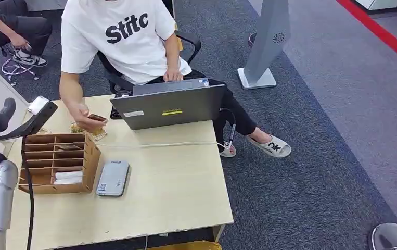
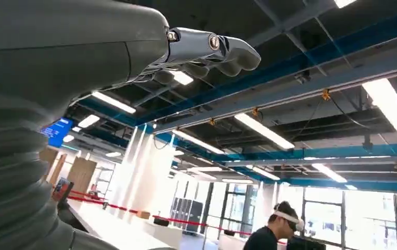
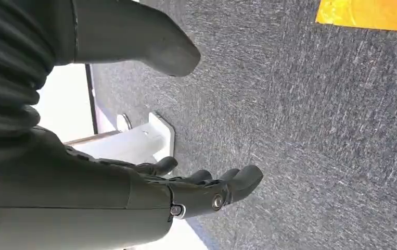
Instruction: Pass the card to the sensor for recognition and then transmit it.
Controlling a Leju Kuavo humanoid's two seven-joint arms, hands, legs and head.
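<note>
Both hands empty with fingers apart, left hand [image 2: 206,52] raised, right hand [image 3: 201,190] over carpet, person's hand holding card [image 1: 97,118].

This is an office or demo hall. A person in a swivel chair [image 1: 188,44] works at a laptop [image 1: 169,107] on a pale wood surface [image 1: 175,187], with a card sorter box [image 1: 58,161] beside it. Grey carpet [image 1: 316,172] covers the floor, crossed by a red line [image 1: 378,31], and a grey kiosk stand [image 1: 266,41] rises behind. Past the left hand [image 2: 206,52], strip lights [image 2: 261,130], blue ceiling beams [image 2: 310,153] and glass walls [image 2: 373,219] show an open commercial interior.
</note>
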